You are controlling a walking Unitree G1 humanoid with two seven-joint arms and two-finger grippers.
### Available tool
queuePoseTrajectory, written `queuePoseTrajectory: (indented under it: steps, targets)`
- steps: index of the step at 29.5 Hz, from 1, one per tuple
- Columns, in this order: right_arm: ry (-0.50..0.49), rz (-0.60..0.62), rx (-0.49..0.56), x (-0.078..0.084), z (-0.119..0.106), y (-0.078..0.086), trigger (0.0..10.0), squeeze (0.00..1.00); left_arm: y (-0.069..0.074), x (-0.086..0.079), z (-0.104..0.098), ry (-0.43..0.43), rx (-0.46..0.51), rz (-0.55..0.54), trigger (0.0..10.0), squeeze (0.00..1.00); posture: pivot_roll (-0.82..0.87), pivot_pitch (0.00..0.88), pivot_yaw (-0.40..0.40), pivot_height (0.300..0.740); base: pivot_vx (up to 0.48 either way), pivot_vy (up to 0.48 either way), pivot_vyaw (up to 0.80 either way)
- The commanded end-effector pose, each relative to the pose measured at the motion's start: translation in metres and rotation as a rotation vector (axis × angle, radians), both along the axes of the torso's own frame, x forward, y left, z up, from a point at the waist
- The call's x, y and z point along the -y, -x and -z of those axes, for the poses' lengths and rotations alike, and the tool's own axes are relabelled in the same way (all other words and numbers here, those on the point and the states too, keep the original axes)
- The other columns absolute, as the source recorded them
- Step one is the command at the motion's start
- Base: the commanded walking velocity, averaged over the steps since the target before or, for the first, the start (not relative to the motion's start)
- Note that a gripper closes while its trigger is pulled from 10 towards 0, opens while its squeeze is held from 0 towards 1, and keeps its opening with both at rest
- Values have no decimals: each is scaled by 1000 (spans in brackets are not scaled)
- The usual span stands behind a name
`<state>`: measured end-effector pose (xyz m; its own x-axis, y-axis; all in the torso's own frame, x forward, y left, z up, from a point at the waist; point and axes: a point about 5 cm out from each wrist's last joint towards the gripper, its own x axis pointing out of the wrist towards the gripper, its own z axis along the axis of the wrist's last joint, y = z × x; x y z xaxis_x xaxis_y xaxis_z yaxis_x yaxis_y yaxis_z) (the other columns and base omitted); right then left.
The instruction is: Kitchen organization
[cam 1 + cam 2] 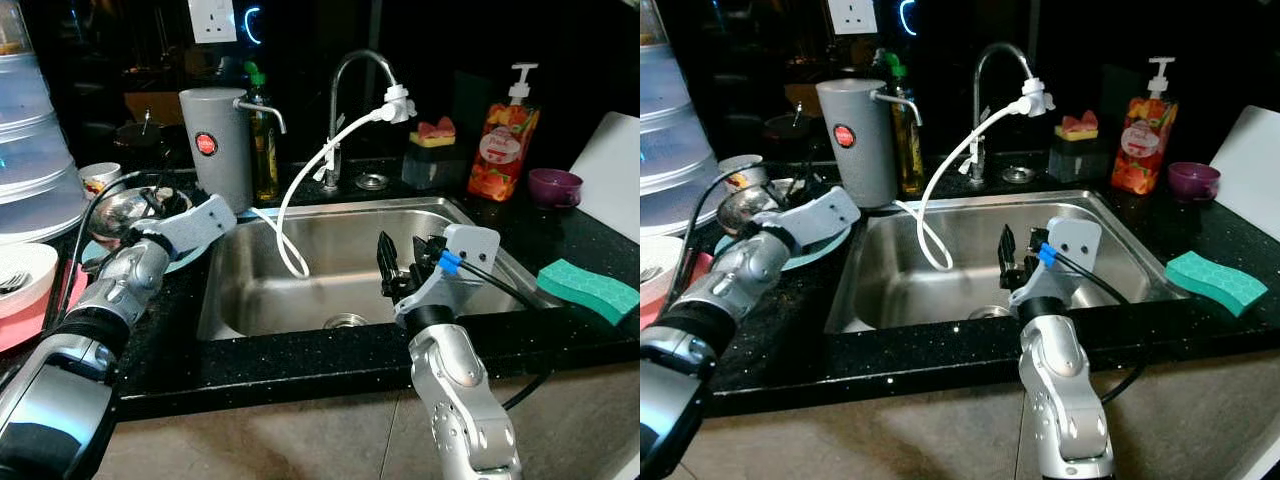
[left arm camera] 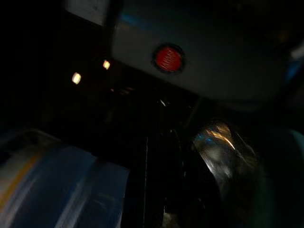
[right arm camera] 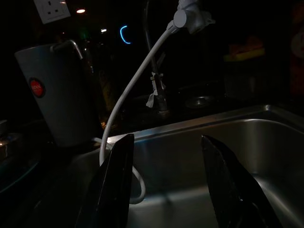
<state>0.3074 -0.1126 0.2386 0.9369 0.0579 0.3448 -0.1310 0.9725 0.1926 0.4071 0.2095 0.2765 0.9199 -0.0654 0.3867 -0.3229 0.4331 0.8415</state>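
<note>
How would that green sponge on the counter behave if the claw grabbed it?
The green sponge would probably feel light and squash between the fingers, as its thick foam slab suggests. Lying flat on the counter, it shouldn't roll or tip, though it is near the edge and might slide off if pushed.

Steel sink basin [image 1: 300,290]: grey cylindrical canister [image 1: 215,145] stood behind-left, green rectangular sponge [image 1: 588,290] lay right, orange soap pump bottle [image 1: 505,140] behind-right.

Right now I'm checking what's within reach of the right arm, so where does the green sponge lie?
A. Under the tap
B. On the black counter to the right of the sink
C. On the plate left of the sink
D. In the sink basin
B: the green sponge lies flat on the black counter, right of the sink.
</note>
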Motion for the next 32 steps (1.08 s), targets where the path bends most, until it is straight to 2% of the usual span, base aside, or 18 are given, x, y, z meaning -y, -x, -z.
queuePoseTrajectory:
  steps: [1, 6, 8, 9, 10, 12, 13, 18, 20, 22, 24, 26, 27, 28, 29, 30, 31, 32]
  targets:
    - [2, -1, -3, 0, 2, -1, 10000, 0, 5, 3, -11, -6, 97, 17, 10000, 0, 14, 54, 34, 740, 0, 0, 0]
    - [3, -2, -5, 0, 2, -1, 10000, 0, 10, 12, -14, 25, 164, 44, 10000, 0, 14, 57, 32, 740, 0, 0, 0]
    - [4, -4, -6, 0, 2, -1, 10000, 0, 15, 25, -17, 43, 215, 128, 10000, 0, 14, 60, 28, 740, 0, 0, 0]
    - [4, -4, -6, 0, 2, -1, 10000, 0, 15, 25, -17, 43, 215, 128, 10000, 0, 14, 60, 28, 740, 0, 0, 0]
    - [6, -5, -6, 0, 2, -1, 10000, 0, 24, 44, -21, 50, 275, 262, 10000, 0, 14, 60, 28, 740, 0, 0, 0]
    - [7, -6, -6, -1, 2, -1, 10000, 0, 31, 54, -23, 55, 308, 335, 10000, 0, 14, 60, 28, 740, 0, 0, 0]
    - [7, -5, -6, 0, 2, -1, 10000, 0, 39, 66, -26, 56, 360, 389, 10000, 0, 11, 60, 29, 740, 0, 0, 0]
    - [7, -4, -7, 0, 2, -1, 10000, 0, 51, 80, -29, 41, 436, 446, 10000, 0, 10, 62, 29, 740, 0, 0, 0]
    - [7, -5, -10, 0, 3, -1, 10000, 0, 63, 96, -33, 54, 484, 525, 10000, 0, 9, 61, 25, 740, 0, 0, 0]
    - [8, -6, -11, 0, 3, -1, 10000, 0, 67, 104, -32, 72, 463, 580, 10000, 0, 9, 61, 25, 740, 0, 0, 0]
    - [9, -6, -11, 0, 3, -1, 10000, 0, 70, 118, -22, 204, 316, 703, 10000, 0, 6, 60, 26, 740, 0, 0, 0]
    - [9, -6, -11, 0, 3, -1, 10000, 0, 70, 118, -22, 204, 316, 703, 10000, 0, 6, 60, 26, 740, 0, 0, 0]
    - [9, -6, -10, 0, 3, -1, 10000, 0, 69, 124, -10, 329, 179, 757, 10000, 0, 6, 60, 26, 740, 0, 0, 0]
    - [9, -6, -10, 0, 3, -1, 10000, 0, 69, 124, -10, 329, 179, 757, 10000, 0, 6, 60, 26, 740, 0, 0, 0]
    - [9, -6, -10, 0, 3, -1, 10000, 0, 67, 124, -4, 395, 111, 756, 10000, 0, 6, 60, 26, 740, 0, 0, 0]
    - [10, -7, -10, 0, 3, -1, 10000, 0, 57, 120, 8, 563, -51, 717, 10000, 0, 5, 59, 26, 740, 0, 0, 0]
    - [10, -7, -11, 0, 3, -1, 10000, 0, 53, 120, 14, 645, -129, 713, 10000, 0, 5, 59, 26, 740, 0, 0, 0]
    - [10, -7, -11, 0, 3, -1, 10000, 0, 53, 120, 14, 645, -129, 713, 10000, 0, 5, 59, 26, 740, 0, 0, 0]
